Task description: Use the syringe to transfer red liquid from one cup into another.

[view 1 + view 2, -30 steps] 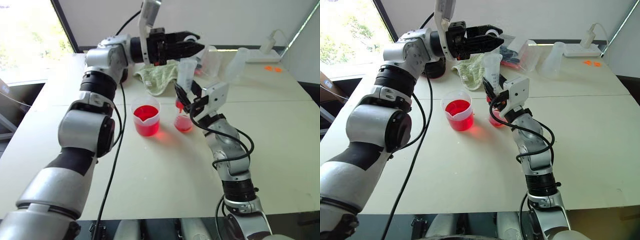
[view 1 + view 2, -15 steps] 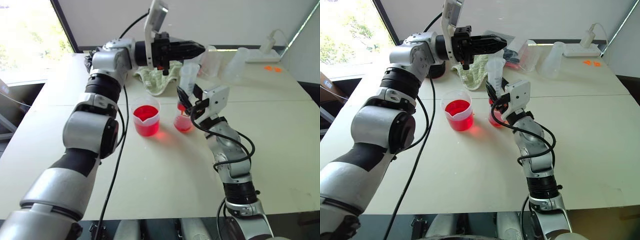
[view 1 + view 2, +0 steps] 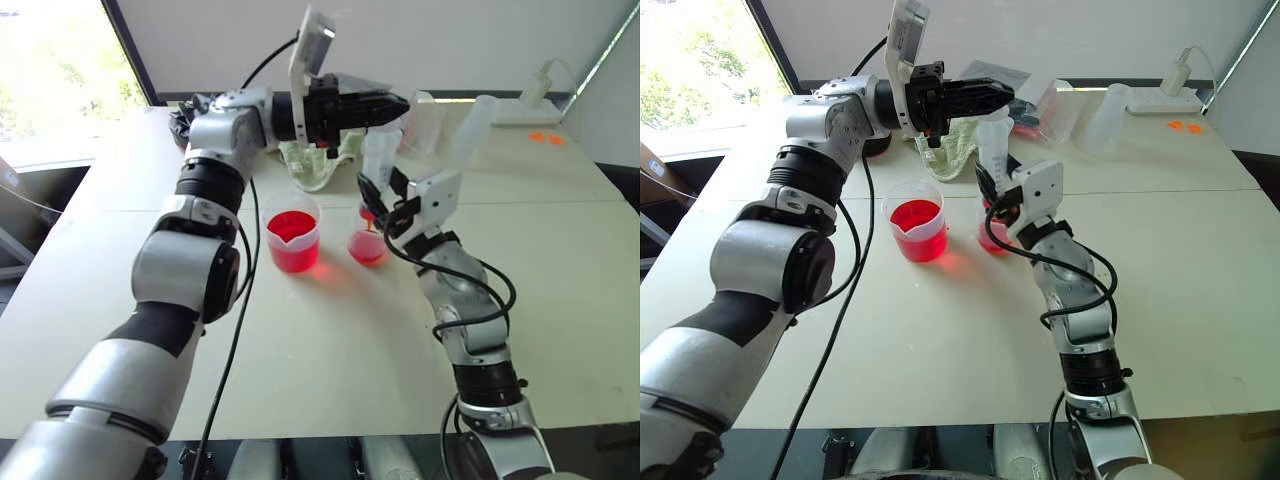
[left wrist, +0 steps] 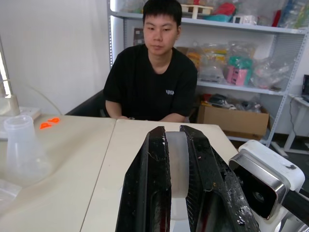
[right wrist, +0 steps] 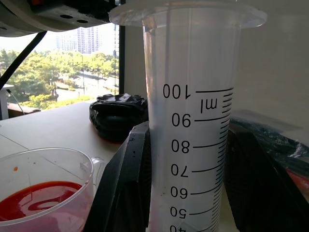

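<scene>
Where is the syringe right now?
The syringe stands upright in the right gripper, nozzle over the small cup, right of the spouted beaker; the left gripper pinches its top.

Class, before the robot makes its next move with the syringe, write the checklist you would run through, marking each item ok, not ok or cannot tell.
1. Large clear plastic syringe held upright in the right gripper: ok.
2. Syringe's orange-red nozzle over the smaller clear plastic cup: ok.
3. Left gripper shut on the plunger's top: shut, ok; the hold itself, cannot tell.
4. Wider spouted clear beaker of bright red liquid upright, apart from the small cup: ok.
5. Liquid left in the syringe barrel: cannot tell.
6. Cream table around both cups free of spills: ok.
</scene>
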Motion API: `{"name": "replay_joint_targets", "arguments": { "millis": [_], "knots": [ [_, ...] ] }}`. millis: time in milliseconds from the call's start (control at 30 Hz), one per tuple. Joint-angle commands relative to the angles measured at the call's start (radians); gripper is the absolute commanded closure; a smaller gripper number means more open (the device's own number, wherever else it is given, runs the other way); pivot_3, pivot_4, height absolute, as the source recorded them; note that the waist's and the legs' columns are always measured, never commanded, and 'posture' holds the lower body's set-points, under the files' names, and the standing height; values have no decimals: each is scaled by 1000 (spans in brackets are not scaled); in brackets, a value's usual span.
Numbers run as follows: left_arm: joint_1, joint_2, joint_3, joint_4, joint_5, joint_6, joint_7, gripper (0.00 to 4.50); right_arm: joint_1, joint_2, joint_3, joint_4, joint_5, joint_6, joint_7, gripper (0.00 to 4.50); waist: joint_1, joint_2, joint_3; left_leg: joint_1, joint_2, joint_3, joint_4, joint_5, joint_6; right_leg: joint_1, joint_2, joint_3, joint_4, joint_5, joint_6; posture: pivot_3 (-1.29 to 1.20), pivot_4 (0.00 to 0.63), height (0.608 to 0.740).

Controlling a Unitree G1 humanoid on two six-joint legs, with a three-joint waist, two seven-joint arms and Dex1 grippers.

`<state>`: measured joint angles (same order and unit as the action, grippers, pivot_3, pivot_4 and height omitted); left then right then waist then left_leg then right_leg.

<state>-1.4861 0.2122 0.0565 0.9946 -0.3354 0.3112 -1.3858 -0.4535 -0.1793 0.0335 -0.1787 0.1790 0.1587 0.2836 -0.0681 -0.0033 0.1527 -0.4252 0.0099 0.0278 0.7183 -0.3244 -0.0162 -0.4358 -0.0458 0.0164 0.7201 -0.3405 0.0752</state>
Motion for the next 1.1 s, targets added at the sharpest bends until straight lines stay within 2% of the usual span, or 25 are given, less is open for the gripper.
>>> {"name": "replay_joint_targets", "arguments": {
  "millis": [33,800,1100],
  "knots": [
    [28,-11,-27,-24,23,-6,-23,4447,-55,-17,-82,-11,-1,-42,-41,3077,0,0,0,0,0,0,0,0,0,0,0,0,0,0,0,0,150,711],
    [171,-40,-81,-141,64,13,-14,4447,-93,-66,-131,15,16,-50,-57,3077,0,0,0,0,0,0,0,0,0,0,0,0,0,0,0,0,150,711],
    [198,-47,-86,-121,89,-1,8,4447,-114,-80,-157,-14,40,-16,-59,3077,0,0,0,0,0,0,0,0,0,0,0,0,0,0,0,0,150,711]
  ]
}}
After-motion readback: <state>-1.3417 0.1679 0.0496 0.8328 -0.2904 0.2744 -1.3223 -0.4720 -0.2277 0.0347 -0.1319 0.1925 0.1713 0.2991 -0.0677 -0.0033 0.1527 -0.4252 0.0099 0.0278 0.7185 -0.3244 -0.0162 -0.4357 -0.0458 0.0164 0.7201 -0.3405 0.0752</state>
